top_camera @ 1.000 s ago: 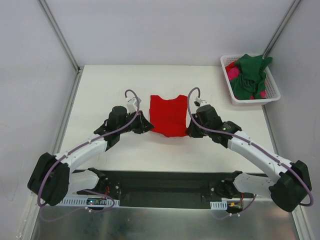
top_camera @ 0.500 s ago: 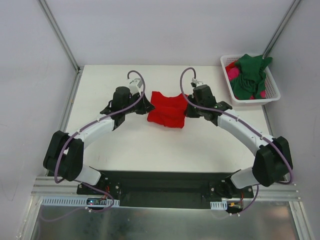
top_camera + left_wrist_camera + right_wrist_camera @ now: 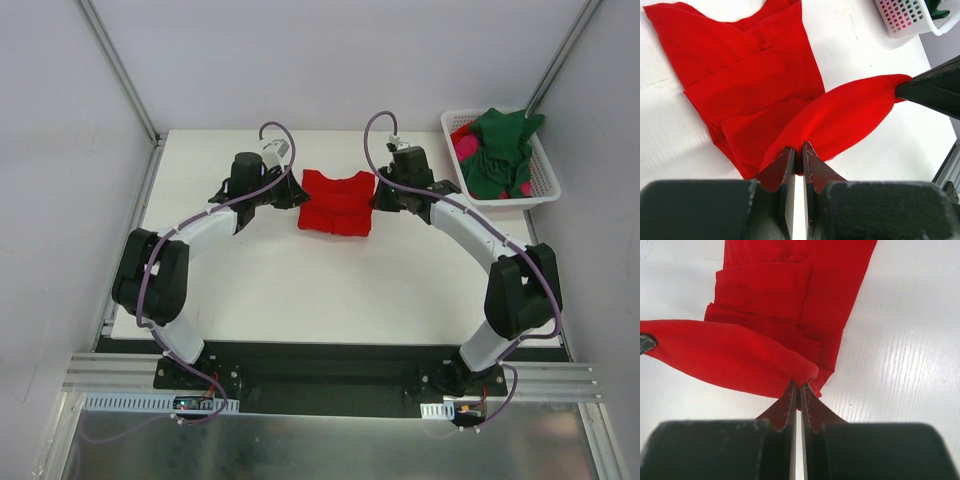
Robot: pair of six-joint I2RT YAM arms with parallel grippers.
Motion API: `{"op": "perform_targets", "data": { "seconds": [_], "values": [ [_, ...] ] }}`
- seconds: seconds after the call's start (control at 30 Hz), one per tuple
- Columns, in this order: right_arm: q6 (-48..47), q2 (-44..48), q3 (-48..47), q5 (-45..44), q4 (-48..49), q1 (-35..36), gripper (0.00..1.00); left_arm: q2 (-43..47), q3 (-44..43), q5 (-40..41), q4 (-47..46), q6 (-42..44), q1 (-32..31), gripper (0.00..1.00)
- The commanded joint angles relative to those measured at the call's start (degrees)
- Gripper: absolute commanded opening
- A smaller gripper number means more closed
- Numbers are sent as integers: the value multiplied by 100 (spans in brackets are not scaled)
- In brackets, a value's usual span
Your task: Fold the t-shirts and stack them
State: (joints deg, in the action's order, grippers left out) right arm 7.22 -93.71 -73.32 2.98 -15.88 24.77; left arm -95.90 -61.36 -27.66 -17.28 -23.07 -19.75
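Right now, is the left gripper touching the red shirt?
Touching. In the left wrist view the left gripper has its jaws pinched shut on a raised fold of the red shirt.

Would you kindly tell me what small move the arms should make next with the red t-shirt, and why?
Probably draw the held edge back toward the front of the table to spread the shirt flat: left gripper and right gripper each pinch the red t-shirt, and its edge hangs raised between them over the rest.

Overhead camera looks down; both wrist cameras (close, low) apparently share the red t-shirt (image 3: 337, 205).
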Motion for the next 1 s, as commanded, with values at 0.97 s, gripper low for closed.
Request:
{"op": "perform_targets", "data": {
  "seconds": [0.97],
  "values": [
    [1044,2725,2568,607,-1848,1178,2,3401,3552,-65,734,-1805,-1496,0]
  ]
}}
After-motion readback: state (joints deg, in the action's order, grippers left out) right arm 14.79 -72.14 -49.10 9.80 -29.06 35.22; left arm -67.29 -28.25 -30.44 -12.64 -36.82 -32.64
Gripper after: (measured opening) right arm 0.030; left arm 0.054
